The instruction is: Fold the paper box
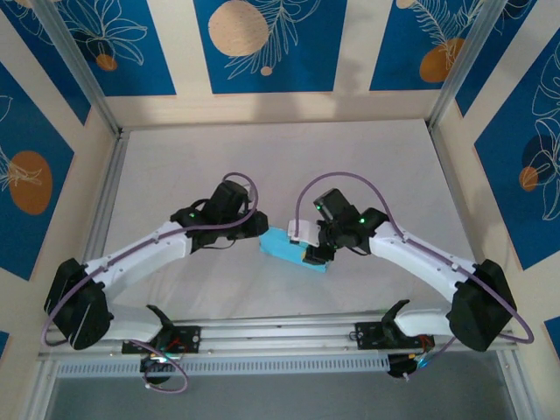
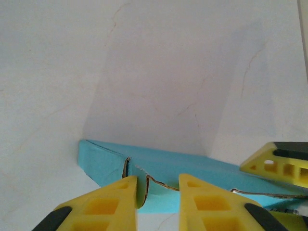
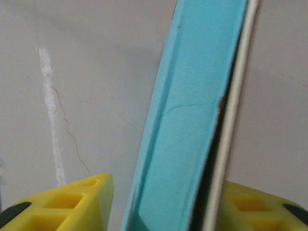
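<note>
Right wrist: right hand (image 3: 166,202), fingers parted, straddles paper box (image 3: 192,110).

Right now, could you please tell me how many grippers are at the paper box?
2. The left gripper straddles one end of the paper box; the right gripper, open, straddles the opposite end, one finger clear of the card. Nothing suggests a hidden one.

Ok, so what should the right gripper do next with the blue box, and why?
Probably back the right gripper off the box. Its jaws stand open around the box, with a gap beside one finger, so it grips nothing. The left gripper looks pinched on the box's other end, so the box should not slip as the right one leaves.
</note>
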